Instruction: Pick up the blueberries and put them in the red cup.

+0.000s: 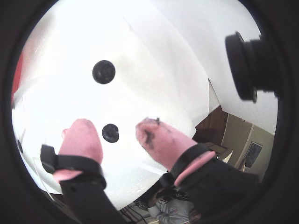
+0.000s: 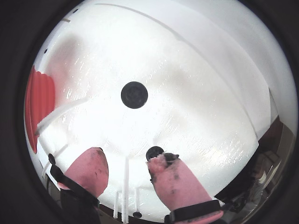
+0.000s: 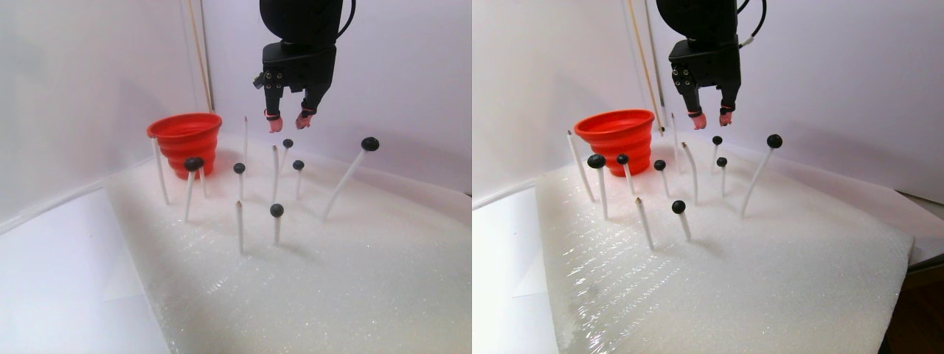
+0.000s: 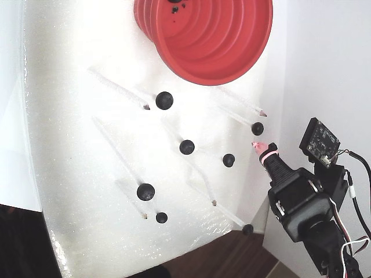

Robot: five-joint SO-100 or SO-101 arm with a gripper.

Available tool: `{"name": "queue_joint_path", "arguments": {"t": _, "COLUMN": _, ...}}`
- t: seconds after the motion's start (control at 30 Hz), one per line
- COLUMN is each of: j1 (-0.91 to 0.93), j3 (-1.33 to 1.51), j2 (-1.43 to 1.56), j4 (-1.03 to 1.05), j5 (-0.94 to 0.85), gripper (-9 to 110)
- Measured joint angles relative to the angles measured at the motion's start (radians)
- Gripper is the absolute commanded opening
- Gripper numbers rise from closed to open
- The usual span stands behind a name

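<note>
Though elsewhere unseen, red cup's (image 4: 204,36) specked floor

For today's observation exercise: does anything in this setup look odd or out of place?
Yes. Several white sticks in the foam pad stand bare while others carry blueberries, and the gripper's pink fingertips are smudged dark.

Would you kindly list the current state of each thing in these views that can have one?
gripper: open, hovering above a blueberry, holding nothing.
blueberries: several perched on upright white sticks; one sits below the fingertips, not yet gripped.
red cup: upright on the foam, with dark bits at its bottom.
white sticks: some are bare, their tips holding no berry.
</note>
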Motion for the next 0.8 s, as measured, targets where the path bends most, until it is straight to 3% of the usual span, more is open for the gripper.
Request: {"name": "queue_joint_path", "arguments": {"t": 0.8, "j1": 0.015, "j3": -0.155, "j2": -0.195, "j4": -0.083, "j5": 0.094, "gripper": 18}}
